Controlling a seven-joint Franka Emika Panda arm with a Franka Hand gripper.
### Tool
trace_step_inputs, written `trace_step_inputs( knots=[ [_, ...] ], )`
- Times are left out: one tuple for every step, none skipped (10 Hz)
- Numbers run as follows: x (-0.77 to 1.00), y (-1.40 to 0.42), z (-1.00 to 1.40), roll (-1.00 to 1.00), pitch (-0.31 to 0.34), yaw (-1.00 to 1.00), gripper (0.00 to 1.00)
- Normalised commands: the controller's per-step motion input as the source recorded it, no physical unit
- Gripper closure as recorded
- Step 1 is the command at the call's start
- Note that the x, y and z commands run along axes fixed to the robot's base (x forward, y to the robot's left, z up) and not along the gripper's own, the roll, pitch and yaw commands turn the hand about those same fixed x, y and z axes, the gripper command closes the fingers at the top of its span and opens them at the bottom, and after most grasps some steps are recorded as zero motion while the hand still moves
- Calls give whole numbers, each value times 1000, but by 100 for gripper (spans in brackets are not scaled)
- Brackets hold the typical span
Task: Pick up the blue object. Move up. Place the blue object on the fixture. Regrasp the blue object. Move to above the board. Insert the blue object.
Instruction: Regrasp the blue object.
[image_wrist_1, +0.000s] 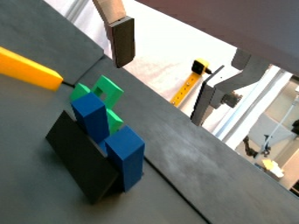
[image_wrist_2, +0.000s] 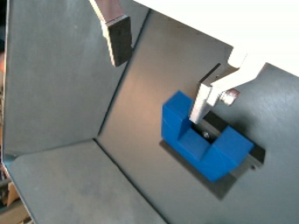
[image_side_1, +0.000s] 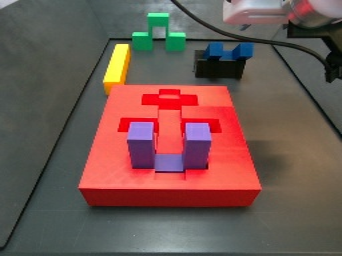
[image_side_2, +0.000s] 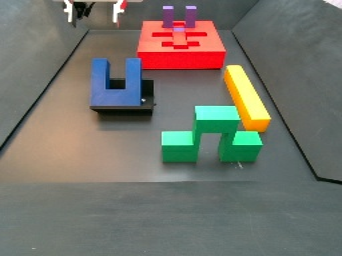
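The blue object (image_wrist_2: 197, 140) is a dark blue U-shaped block resting on the black fixture (image_wrist_1: 73, 157), also seen in both side views (image_side_1: 227, 51) (image_side_2: 115, 84). My gripper (image_wrist_2: 166, 68) hangs open above it with nothing between the fingers (image_wrist_1: 121, 42). Both fingers are well clear of the blue object. In a side view the gripper (image_side_2: 96, 8) sits at the frame's edge, beyond the fixture. The red board (image_side_1: 167, 140) lies flat, with a purple U-shaped block (image_side_1: 166, 143) standing in one cutout.
A green block (image_side_2: 209, 134) and a long yellow bar (image_side_2: 246, 96) lie on the dark floor near the fixture. The green block (image_wrist_1: 103, 94) shows right behind the blue object. Raised walls edge the work area.
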Motion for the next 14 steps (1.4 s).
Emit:
trace_step_inputs(
  knots=[
    [674,340,-120,-60,300,77,0],
    [580,311,-366,-166,251,0,0],
    [740,266,-383,-77,369,-29,0],
    [843,323,-303,-89,306,0,0],
    [906,206,-286,-3,303,0,0],
    [749,111,-389,0,89,0,0],
    [726,69,-423,0,31,0,0],
    [760,9,-477,0,0,0,0],
    [657,23,-457,0,0,0,0],
    [394,157,-406,-166,0,0,0],
    [474,109,-329,-166,0,0,0],
    [377,131,-340,-60,0,0,0],
    [349,103,-360,0,0,0,0],
    [66,31,0,-117,111,0,0]
  ],
)
